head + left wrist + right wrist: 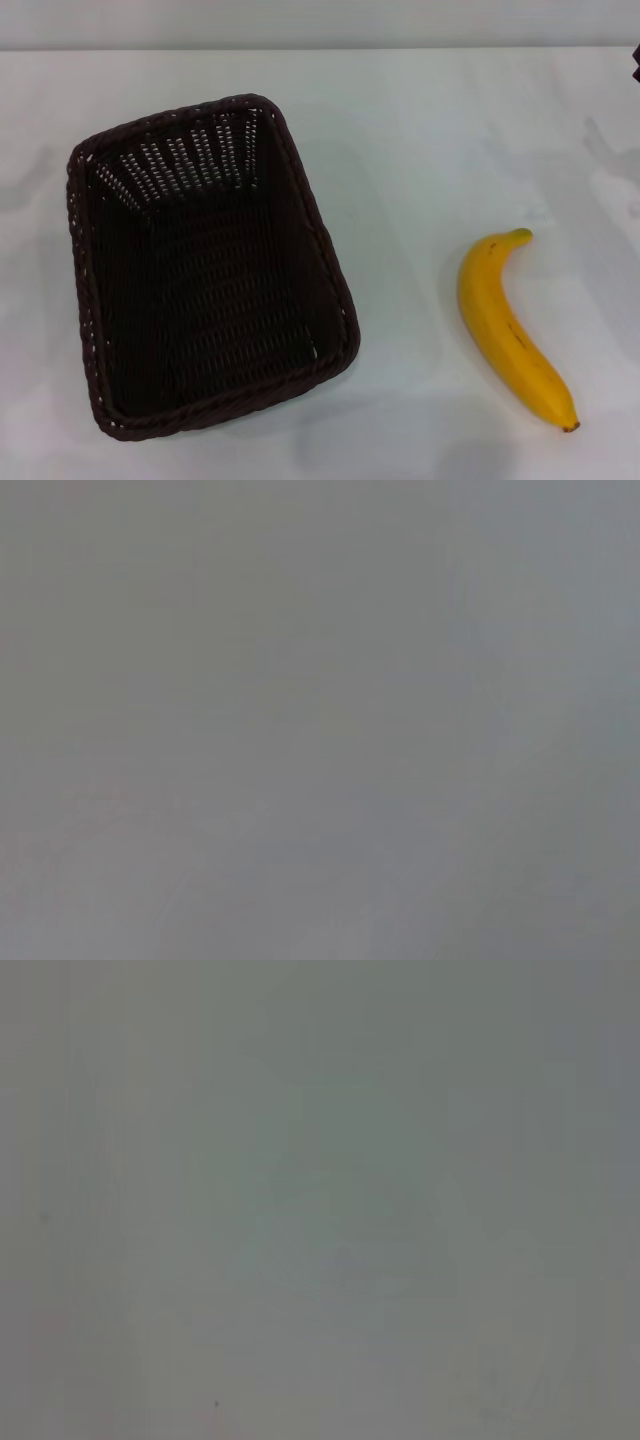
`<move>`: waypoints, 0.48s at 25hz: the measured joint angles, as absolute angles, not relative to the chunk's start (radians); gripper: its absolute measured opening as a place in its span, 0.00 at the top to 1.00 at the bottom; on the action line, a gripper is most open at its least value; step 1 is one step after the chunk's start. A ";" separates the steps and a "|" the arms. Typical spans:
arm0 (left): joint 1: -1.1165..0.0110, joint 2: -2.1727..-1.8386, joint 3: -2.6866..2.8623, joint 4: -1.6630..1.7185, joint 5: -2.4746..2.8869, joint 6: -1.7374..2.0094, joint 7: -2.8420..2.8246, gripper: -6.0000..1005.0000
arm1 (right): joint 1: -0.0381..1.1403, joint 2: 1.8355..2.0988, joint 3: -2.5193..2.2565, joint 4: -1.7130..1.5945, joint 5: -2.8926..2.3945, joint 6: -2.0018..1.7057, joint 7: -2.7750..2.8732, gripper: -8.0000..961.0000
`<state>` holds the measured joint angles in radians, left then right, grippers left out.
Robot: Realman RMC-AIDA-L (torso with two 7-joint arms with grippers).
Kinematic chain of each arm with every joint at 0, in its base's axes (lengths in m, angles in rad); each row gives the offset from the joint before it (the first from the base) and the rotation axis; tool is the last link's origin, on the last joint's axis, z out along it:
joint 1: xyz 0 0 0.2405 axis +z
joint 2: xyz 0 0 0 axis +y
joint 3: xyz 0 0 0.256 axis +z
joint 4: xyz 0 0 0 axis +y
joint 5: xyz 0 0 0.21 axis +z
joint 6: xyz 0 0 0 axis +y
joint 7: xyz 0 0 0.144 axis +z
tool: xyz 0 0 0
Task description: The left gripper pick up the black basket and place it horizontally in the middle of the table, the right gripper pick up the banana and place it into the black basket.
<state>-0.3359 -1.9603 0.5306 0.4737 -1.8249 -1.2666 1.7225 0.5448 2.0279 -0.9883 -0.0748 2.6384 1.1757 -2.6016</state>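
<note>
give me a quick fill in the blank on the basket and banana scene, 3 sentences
1. The banana lies on the table to the robot's ____ of the black basket.
2. The inside of the black basket holds ____.
3. The banana's colour is ____.

Missing words: right; nothing; yellow

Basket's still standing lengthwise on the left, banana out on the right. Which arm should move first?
Left, likely. The black basket sits on the robot's left side of the table, lengthwise and empty; the banana lies apart on the right. Neither gripper is in view.
</note>
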 joint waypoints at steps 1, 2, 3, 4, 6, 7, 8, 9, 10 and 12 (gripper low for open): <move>-0.351 -1.942 0.531 0.495 -1.781 -1.275 1.687 0.13 | 0.545 2.028 -0.988 -0.073 2.638 1.176 -2.602 0.10; -0.367 -1.925 0.531 0.510 -1.734 -1.285 1.651 0.13 | 0.545 2.028 -0.988 -0.071 2.638 1.176 -2.602 0.10; -0.393 -1.900 0.530 0.527 -1.676 -1.298 1.609 0.13 | 0.544 2.028 -0.988 -0.069 2.639 1.176 -2.602 0.10; -0.418 -1.880 0.531 0.539 -1.631 -1.308 1.573 0.13 | 0.544 2.028 -0.988 -0.069 2.638 1.176 -2.602 0.10; -0.481 -1.834 0.532 0.557 -1.517 -1.321 1.515 0.13 | 0.544 2.028 -0.988 -0.067 2.639 1.176 -2.602 0.10; -0.516 -1.811 0.537 0.563 -1.452 -1.326 1.489 0.13 | 0.545 2.028 -0.988 -0.066 2.638 1.176 -2.601 0.10; -0.555 -1.788 0.546 0.568 -1.386 -1.330 1.473 0.13 | 0.546 2.028 -0.988 -0.065 2.638 1.176 -2.601 0.10; -0.595 -1.772 0.558 0.571 -1.321 -1.333 1.459 0.13 | 0.548 2.028 -0.988 -0.062 2.638 1.176 -2.601 0.10; -0.629 -1.759 0.574 0.573 -1.262 -1.336 1.455 0.13 | 0.550 2.028 -0.988 -0.058 2.638 1.177 -2.600 0.10; -0.709 -1.743 0.630 0.576 -1.136 -1.339 1.463 0.13 | 0.555 2.028 -0.988 -0.051 2.638 1.181 -2.600 0.10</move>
<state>-0.7088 -1.7427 0.6296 0.5760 -1.1362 -1.3393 1.4632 0.5551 2.0280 -0.9878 -0.0513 2.6384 1.1805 -2.6002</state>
